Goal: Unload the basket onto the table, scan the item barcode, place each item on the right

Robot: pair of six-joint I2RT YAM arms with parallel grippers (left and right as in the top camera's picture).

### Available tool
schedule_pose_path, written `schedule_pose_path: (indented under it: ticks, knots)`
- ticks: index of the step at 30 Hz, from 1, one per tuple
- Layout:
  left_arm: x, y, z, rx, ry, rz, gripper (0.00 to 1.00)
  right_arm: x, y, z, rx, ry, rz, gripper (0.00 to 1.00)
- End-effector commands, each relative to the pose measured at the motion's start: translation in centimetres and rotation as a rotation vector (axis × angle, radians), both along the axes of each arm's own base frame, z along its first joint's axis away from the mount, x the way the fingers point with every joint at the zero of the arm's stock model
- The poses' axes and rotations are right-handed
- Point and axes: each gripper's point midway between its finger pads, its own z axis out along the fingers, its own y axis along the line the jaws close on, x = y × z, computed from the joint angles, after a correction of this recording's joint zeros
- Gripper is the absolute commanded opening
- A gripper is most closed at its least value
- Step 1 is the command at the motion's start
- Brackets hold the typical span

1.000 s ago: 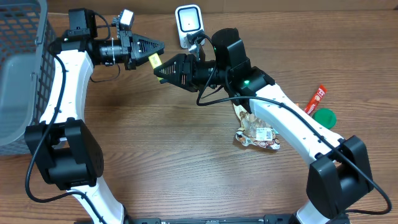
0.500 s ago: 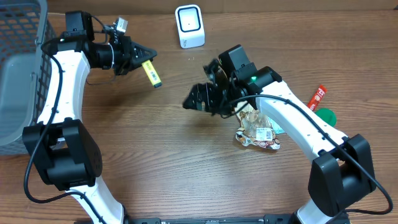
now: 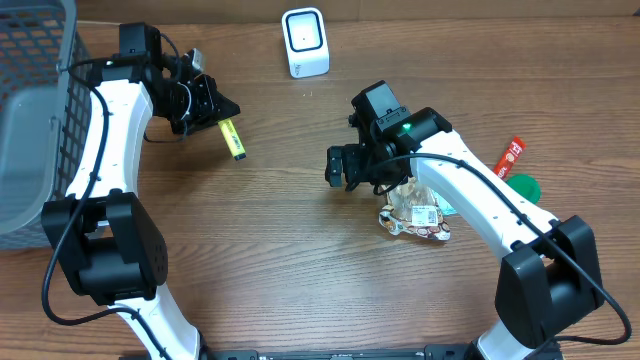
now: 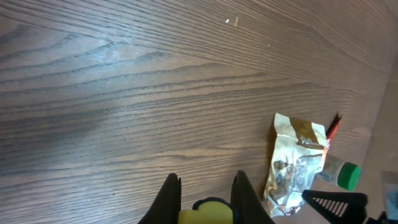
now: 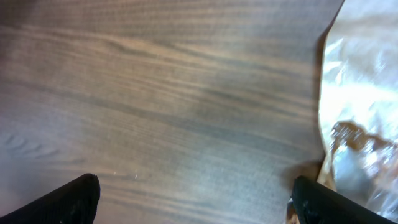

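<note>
Item [image 4: 206, 213] cropped in left hand [image 4: 207, 182], wrapper [image 5: 364, 93] blurred, cut off

We see the bench [image 3: 280, 250] as brown wood with strong grain and a dull, matt finish. The snack packet [image 3: 415, 215] at centre right is crinkled, shiny foil. The yellow item [image 3: 232, 139] at upper left looks like smooth plastic, and the left pincer [image 3: 224, 113] is matt black. The scanner [image 3: 305, 42] at top centre is glossy white plastic. The basket [image 3: 30, 120] at far left is grey plastic lattice.
</note>
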Motion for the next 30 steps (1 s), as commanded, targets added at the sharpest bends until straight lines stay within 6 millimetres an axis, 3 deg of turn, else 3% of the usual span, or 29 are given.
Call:
schedule_pose_path:
  ticks: [1, 5, 10, 12, 18, 23, 30]
  knots:
    - [0.2, 0.2, 0.7, 0.028, -0.03, -0.019, 0.04, 0.3, 0.0, 0.2, -0.005, -0.018, -0.008, 1.0]
    - [0.0, 0.1, 0.7, 0.028, -0.021, -0.02, 0.04, 0.9, -1.1, 0.5, -0.008, -0.008, -0.073, 1.0]
    - [-0.4, 0.4, -0.1, 0.106, -0.01, -0.04, 0.04, 5.1, -7.2, 4.2, 0.015, -0.047, -0.261, 1.0]
    - [-0.5, 0.6, -0.4, 0.151, -0.004, -0.04, 0.04, 6.6, -10.6, 5.5, 0.02, -0.062, -0.351, 1.0]
    - [-0.5, 0.4, -0.6, 0.175, -0.006, -0.052, 0.04, 7.8, -16.6, 5.4, 0.013, -0.058, -0.498, 1.0]
    - [-0.5, 0.4, -0.6, 0.174, -0.005, -0.053, 0.04, 8.0, -18.6, 5.4, 0.011, -0.059, -0.548, 1.0]
    - [-0.2, 1.0, -0.9, 0.284, -0.011, -0.049, 0.04, 8.0, -18.8, 5.4, 0.011, -0.059, -0.551, 1.0]
